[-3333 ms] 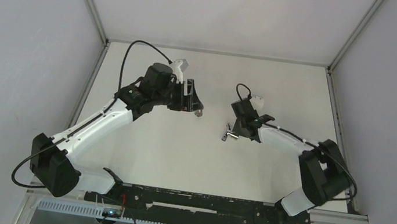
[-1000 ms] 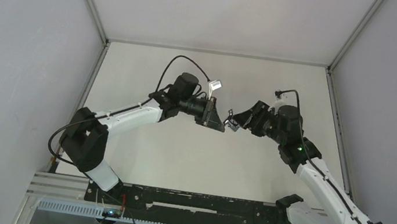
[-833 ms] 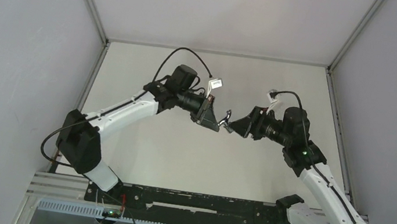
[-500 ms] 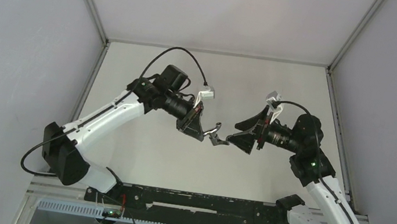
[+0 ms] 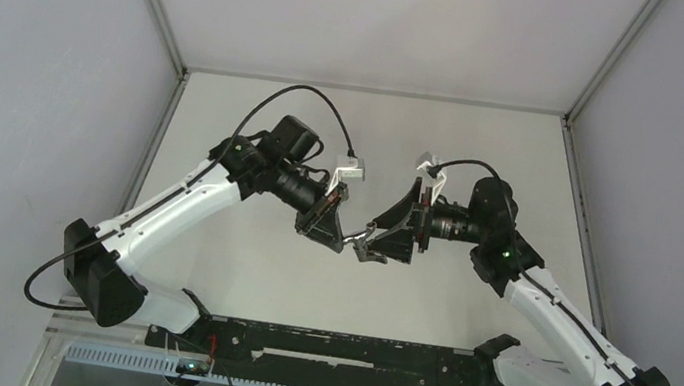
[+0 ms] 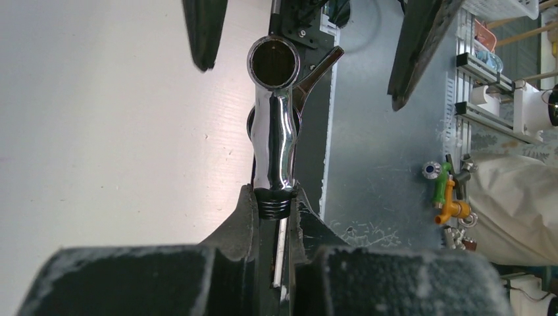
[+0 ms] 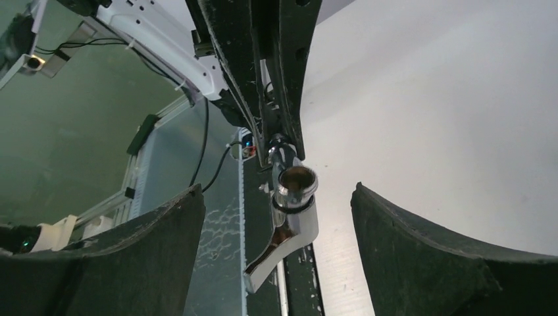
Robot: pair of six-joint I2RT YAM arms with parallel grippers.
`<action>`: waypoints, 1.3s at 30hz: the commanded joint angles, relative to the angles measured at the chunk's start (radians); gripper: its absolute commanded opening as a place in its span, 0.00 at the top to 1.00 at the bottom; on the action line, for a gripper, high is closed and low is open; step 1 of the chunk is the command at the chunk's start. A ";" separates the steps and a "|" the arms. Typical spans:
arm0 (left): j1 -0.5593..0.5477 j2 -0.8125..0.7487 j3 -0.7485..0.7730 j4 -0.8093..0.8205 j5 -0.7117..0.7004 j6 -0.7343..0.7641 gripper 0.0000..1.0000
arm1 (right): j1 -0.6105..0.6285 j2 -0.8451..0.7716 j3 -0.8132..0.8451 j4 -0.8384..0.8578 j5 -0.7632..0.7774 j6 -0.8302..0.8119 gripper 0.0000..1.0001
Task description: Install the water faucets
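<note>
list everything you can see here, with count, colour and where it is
faucet: one, shiny chrome with dark threaded end, in the air between the two arms
table: one, white, under both arms
walls: three, grey, left, back and right of the table
fittings: small cluster, green and yellow, beyond the table edge
left tool: one, black, shut on the faucet's threaded end
right tool: one, black, open, fingers either side of the faucet, not touching

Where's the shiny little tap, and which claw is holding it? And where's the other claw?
faucet [image 6: 273, 141], left wrist view, on its chrome body.
left gripper [image 6: 273, 203], left wrist view, midway between fingertips shut on the faucet's dark base.
right gripper [image 7: 278, 191], right wrist view, midway between its open fingertips.
</note>
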 commanded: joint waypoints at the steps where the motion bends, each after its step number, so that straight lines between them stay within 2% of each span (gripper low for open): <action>1: -0.015 -0.028 0.085 -0.008 0.046 0.035 1.00 | 0.027 0.054 0.046 0.117 -0.065 0.035 0.13; 8: -0.019 -0.024 0.094 -0.024 0.051 0.047 1.00 | 0.079 0.141 0.099 0.016 -0.092 -0.033 0.24; 14: -0.026 -0.018 0.097 -0.035 0.055 0.054 1.00 | 0.107 0.167 0.101 0.037 -0.105 -0.031 0.47; 19: -0.030 -0.010 0.103 -0.044 0.061 0.060 1.00 | 0.122 0.173 0.101 0.036 -0.113 -0.038 0.51; 23: -0.036 0.002 0.110 -0.055 0.060 0.064 1.00 | 0.125 0.174 0.101 0.040 -0.100 -0.030 0.71; 26: -0.041 0.014 0.121 -0.064 0.062 0.064 1.00 | 0.128 0.174 0.101 0.067 -0.103 -0.003 0.98; 28: -0.041 0.022 0.136 -0.063 0.040 0.053 1.00 | 0.127 0.168 0.104 0.059 -0.068 0.004 1.00; 29: -0.042 0.024 0.147 -0.061 0.021 0.042 0.95 | 0.125 0.163 0.104 0.042 -0.038 0.005 1.00; 30: -0.042 0.024 0.156 -0.061 -0.002 0.032 0.79 | 0.121 0.155 0.102 0.037 -0.007 0.009 1.00; 33: -0.041 0.007 0.162 -0.037 -0.058 -0.004 0.42 | 0.104 0.119 0.067 0.075 0.074 0.055 1.00; 35: -0.039 -0.019 0.158 -0.012 -0.120 -0.037 0.25 | 0.080 0.088 0.032 0.120 0.123 0.098 1.00; 36: -0.036 -0.035 0.156 -0.004 -0.152 -0.050 0.08 | 0.061 0.068 0.009 0.161 0.146 0.130 1.00; 37: -0.026 -0.057 0.153 0.003 -0.176 -0.065 0.01 | 0.040 0.046 -0.023 0.214 0.174 0.176 1.00; 39: 0.007 -0.093 0.138 0.038 -0.202 -0.109 0.00 | 0.002 -0.008 -0.109 0.387 0.232 0.275 1.00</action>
